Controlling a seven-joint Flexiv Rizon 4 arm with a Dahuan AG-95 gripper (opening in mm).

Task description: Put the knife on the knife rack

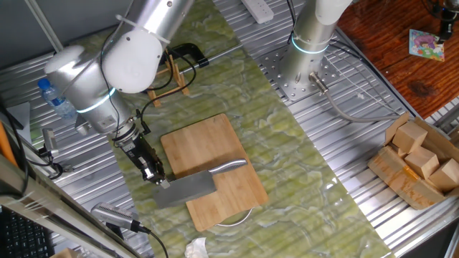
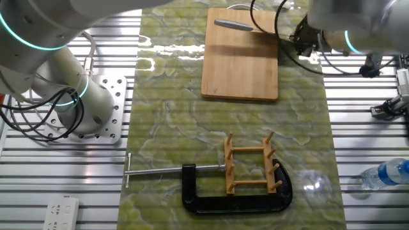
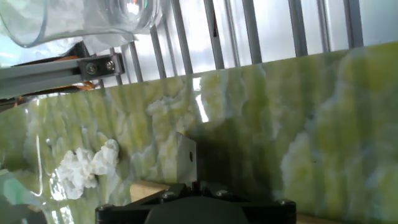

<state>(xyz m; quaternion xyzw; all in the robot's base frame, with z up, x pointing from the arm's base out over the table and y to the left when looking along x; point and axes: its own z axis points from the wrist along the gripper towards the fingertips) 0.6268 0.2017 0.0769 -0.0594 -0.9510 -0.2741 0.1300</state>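
Note:
The knife (image 1: 188, 189), a steel cleaver, lies half on the wooden cutting board (image 1: 201, 140), with its blade overhanging the board's front left edge and its handle (image 1: 231, 166) pointing right. My gripper (image 1: 159, 179) is at the blade's left corner, fingers closed on it. In the hand view a grey sliver of blade (image 3: 186, 158) sticks up between the closed fingers. In the other fixed view only the handle (image 2: 232, 25) shows clearly, with the gripper (image 2: 299, 39) to the right of the board. The knife rack (image 2: 251, 167) stands apart, held by a black clamp (image 2: 211, 199); in one fixed view the rack (image 1: 171, 77) sits behind my arm.
The second arm's base (image 1: 307, 66) stands at the back right. A water bottle (image 1: 54, 97) lies left. A box of wood blocks (image 1: 419, 161) is at the right. A crumpled tissue (image 3: 87, 163) lies on the mat near the front edge, and a clear glass (image 3: 81, 18) is beyond it.

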